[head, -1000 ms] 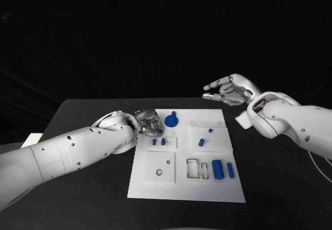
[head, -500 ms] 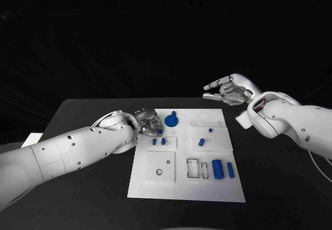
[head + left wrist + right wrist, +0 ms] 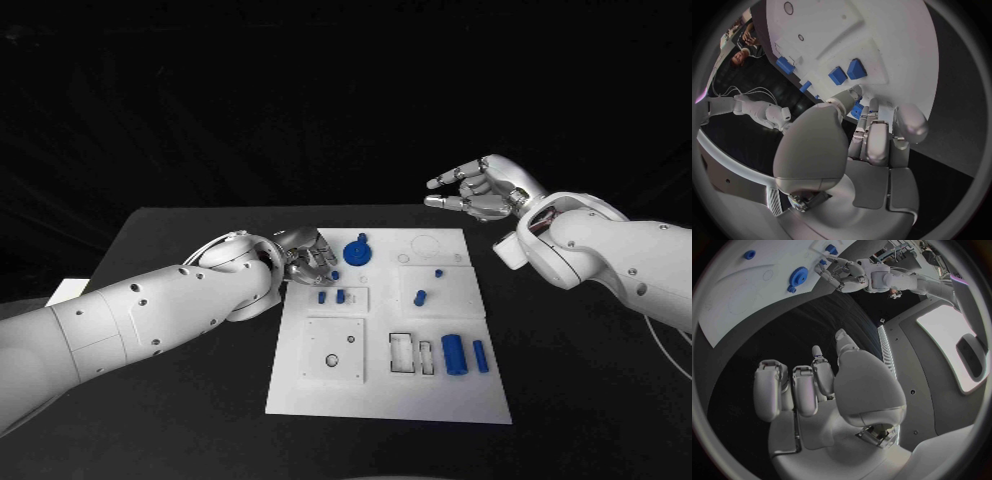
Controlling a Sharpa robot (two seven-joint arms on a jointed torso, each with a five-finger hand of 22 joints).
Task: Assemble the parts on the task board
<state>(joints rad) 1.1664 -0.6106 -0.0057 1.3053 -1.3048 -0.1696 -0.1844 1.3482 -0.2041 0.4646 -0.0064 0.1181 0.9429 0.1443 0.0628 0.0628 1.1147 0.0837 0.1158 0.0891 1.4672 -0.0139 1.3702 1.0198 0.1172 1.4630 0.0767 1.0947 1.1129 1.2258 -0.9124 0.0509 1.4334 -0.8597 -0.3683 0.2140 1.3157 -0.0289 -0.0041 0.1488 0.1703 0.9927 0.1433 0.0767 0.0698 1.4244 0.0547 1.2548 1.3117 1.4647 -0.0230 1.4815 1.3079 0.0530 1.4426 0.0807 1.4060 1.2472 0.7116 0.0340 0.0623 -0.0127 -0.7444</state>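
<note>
Where the white board [image 3: 389, 400] lies in the middle of the black table [image 3: 173, 400], we see our left hand [image 3: 303, 255] down at the board's far left corner, fingers curled in over a small blue piece [image 3: 333, 272] at the fingertips; the left wrist view shows a blue piece [image 3: 857, 109] tucked among those fingers, though we cannot tell whether it is truly gripped or only touched. Just beside that hand on the board sits a blue gear [image 3: 358, 248] with a short stem. Nearer us, two small blue blocks [image 3: 330, 296] stand in a raised square, and to their right a blue peg [image 3: 420, 296] stands in the neighbouring square. Further toward us, two blue cylinders [image 3: 464, 354] lie side by side at the board's right edge, next to two narrow white slots [image 3: 411, 353]. A flat square plate with a small hole [image 3: 335, 352] lies left of the slots. Our right hand [image 3: 479, 190] hangs above the table beyond the board's far right corner, well apart from everything, fingers spread and loosely bent, holding nothing.
</note>
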